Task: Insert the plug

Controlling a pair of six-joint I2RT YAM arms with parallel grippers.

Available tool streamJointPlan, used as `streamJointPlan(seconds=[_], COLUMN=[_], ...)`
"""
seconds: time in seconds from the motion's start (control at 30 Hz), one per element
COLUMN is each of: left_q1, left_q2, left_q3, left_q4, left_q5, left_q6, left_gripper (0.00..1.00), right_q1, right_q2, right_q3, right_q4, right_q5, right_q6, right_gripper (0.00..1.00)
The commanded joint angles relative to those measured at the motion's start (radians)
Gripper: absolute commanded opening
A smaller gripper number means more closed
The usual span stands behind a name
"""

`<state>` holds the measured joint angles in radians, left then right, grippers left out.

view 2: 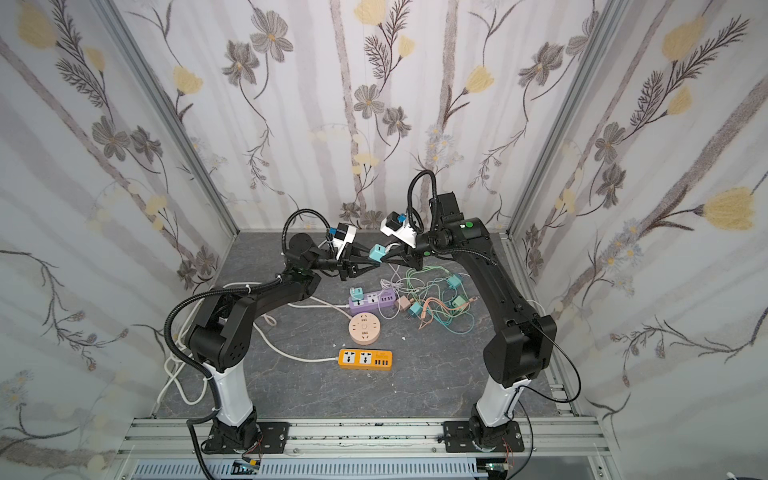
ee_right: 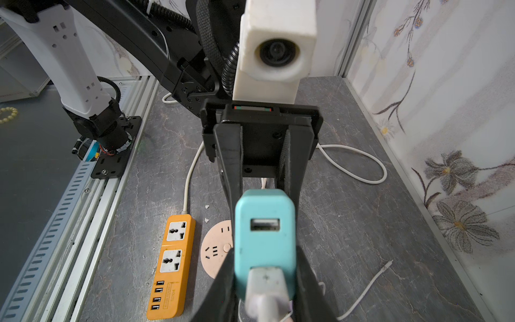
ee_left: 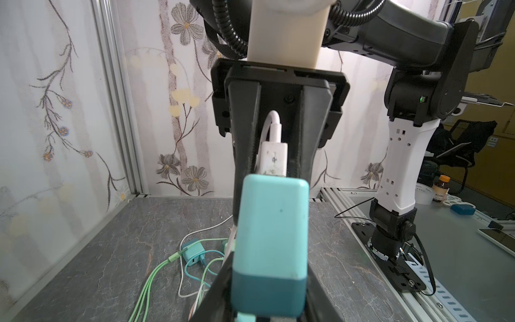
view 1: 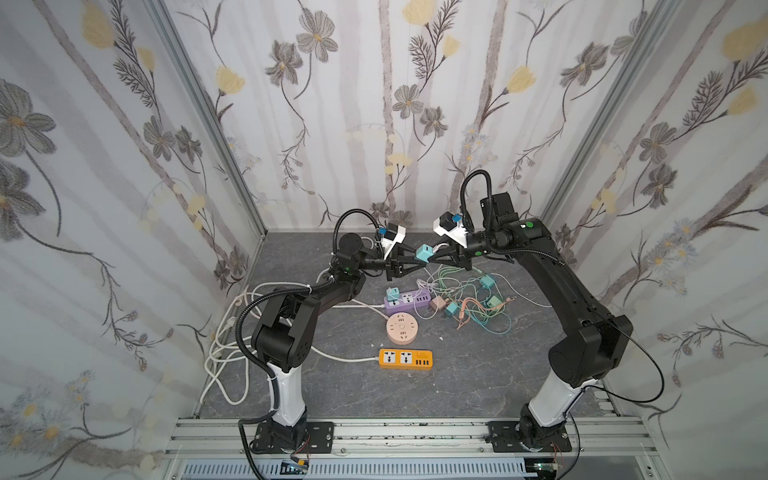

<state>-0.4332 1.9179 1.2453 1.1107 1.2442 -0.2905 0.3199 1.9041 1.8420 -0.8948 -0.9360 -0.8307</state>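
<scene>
Both arms meet in mid-air over the back of the table, nose to nose. The left gripper is clamped on the sides of a little teal charger, and the right gripper is pinching the white USB plug by its housing. The plug is butted right up against the charger's end face at one of its two ports, and the other port sits empty. I can't see any bare metal on the plug, so my guess is it's in or nearly in, but I can't swear it's seated all the way.

What worries me is that nothing backs that charger up except two jaws on smooth plastic. If the right arm pushes even a bit off-axis, I'd expect the charger to twist or slide in the grip rather than take the plug. The plug's white cable also trails down toward the tangle of cords beside the purple strip, and a snag there could tug it back out. And if either side lets go early, everything dangles off one pinch.
</scene>
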Motion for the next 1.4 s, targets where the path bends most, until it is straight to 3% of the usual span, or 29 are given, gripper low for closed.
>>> streamJointPlan(seconds=[0.0, 0.17, 0.3, 0.33, 0.43, 0.47, 0.67, 0.93, 1.13, 1.37], left_q1=[0.002, 0.002, 0.002, 0.002, 0.004, 0.004, -0.005, -0.025, -0.029, -0.029], left_q2=[0.007, 0.011, 0.007, 0.007, -0.006, -0.015, -0.102, -0.115, -0.114, -0.093], left_q3=[0.011, 0.014, 0.009, 0.007, -0.007, -0.014, 0.002, 0.017, 0.008, 0.005], left_q4=[0.08, 0.103, 0.102, 0.098, 0.032, -0.034, -0.585, -0.614, -0.569, -0.481], left_q5=[0.005, 0.005, 0.002, -0.001, -0.018, -0.026, -0.09, -0.068, -0.058, -0.051], left_q6=[-0.045, -0.062, -0.055, -0.05, 0.012, 0.063, 0.521, 0.544, 0.515, 0.447], left_gripper=[0.41, 0.39, 0.11, 0.01, 0.0, 0.0, 0.0, 0.0, 0.0, 0.0], right_q1=[0.001, 0.003, 0.003, 0.002, -0.002, -0.001, -0.005, 0.05, 0.055, 0.049], right_q2=[0.004, 0.006, 0.008, 0.005, -0.018, -0.031, -0.082, 0.022, 0.15, 0.173], right_q3=[-0.001, -0.004, -0.006, -0.006, -0.007, -0.007, 0.044, 0.178, 0.347, 0.354], right_q4=[0.021, 0.02, 0.021, 0.019, 0.0, -0.012, -0.134, -0.189, -0.347, -0.434], right_q5=[-0.036, -0.031, -0.032, -0.028, 0.023, 0.057, 0.24, 0.236, 0.178, 0.13], right_q6=[0.004, 0.007, 0.01, 0.011, 0.009, 0.008, -0.007, -0.025, -0.101, -0.14], right_gripper=[0.13, 0.13, 0.14, 0.18, 0.52, 0.59, 0.74, 0.75, 0.66, 0.56])
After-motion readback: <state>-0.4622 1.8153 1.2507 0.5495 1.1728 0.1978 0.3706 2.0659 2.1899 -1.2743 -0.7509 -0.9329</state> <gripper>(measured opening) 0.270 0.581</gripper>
